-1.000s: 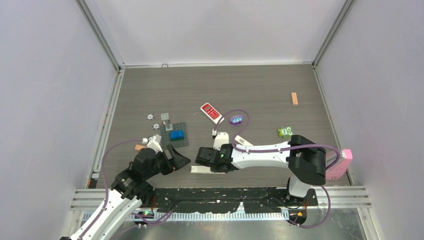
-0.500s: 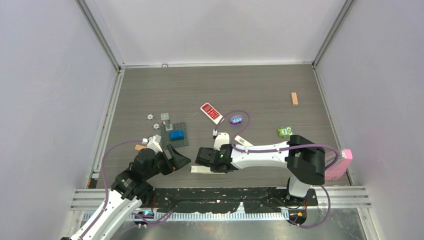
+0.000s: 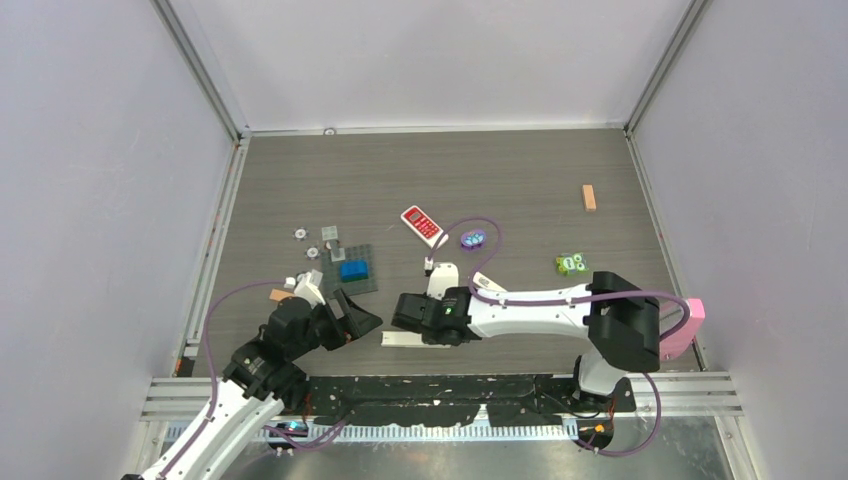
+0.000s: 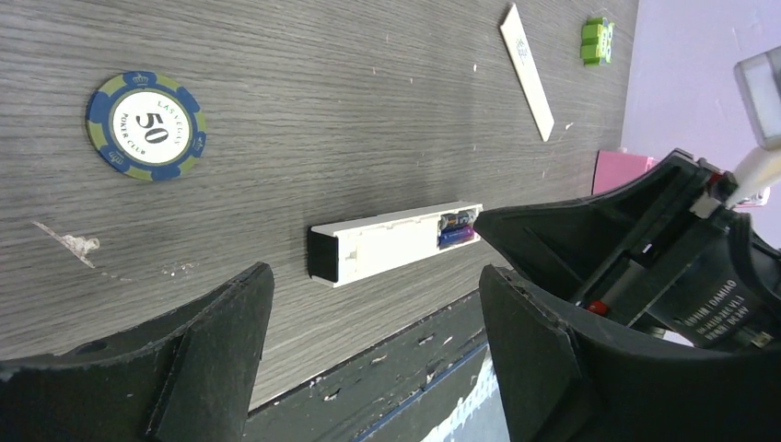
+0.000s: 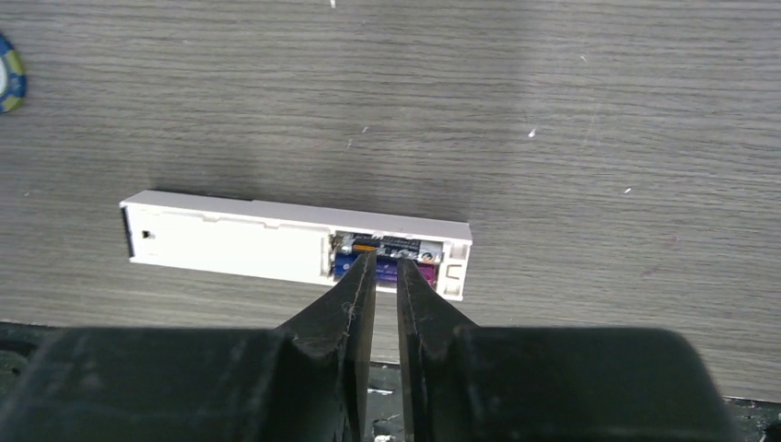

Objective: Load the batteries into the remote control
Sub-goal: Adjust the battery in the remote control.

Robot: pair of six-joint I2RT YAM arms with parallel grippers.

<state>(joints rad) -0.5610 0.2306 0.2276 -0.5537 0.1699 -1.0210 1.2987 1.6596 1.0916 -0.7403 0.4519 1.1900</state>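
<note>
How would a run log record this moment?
left gripper: open | right gripper: slightly open, tips at remote control | blue-purple battery: inside remote control

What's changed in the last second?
The right arm's elbow shifted slightly rightward; the right end effector hangs at the battery bay of the remote control, jaws narrowly parted. Nothing visibly picked up or released. The left end effector, remote control and red-faced remote stayed put.

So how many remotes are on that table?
2. The long white remote lies by the near edge; the red-buttoned remote lies farther back, mid-table. More may be hidden.
</note>
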